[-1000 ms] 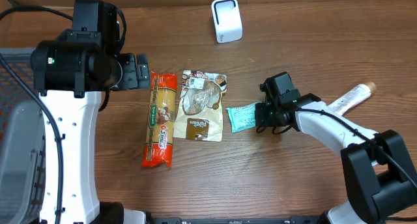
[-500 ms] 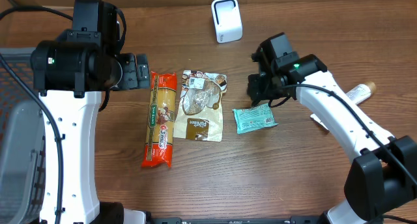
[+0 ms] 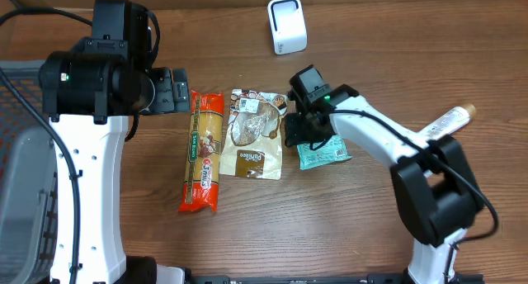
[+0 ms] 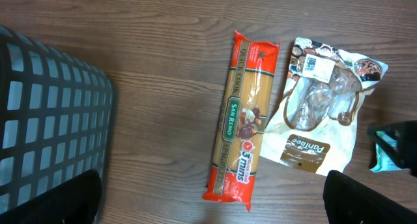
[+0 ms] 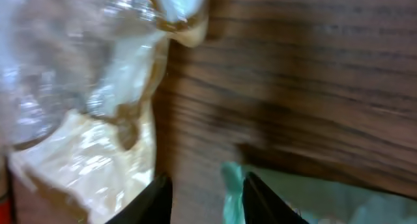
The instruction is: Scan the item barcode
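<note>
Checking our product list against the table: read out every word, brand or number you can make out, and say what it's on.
"SAN REMO": green label on the red spaghetti pack.
"3 mins": lower on the same pack.
Other print on that pack: too small to read.
Brown pouch: white script name and sticker too blurred to read.
Teal packet: print too small to read.
White scanner: no text visible.
</note>
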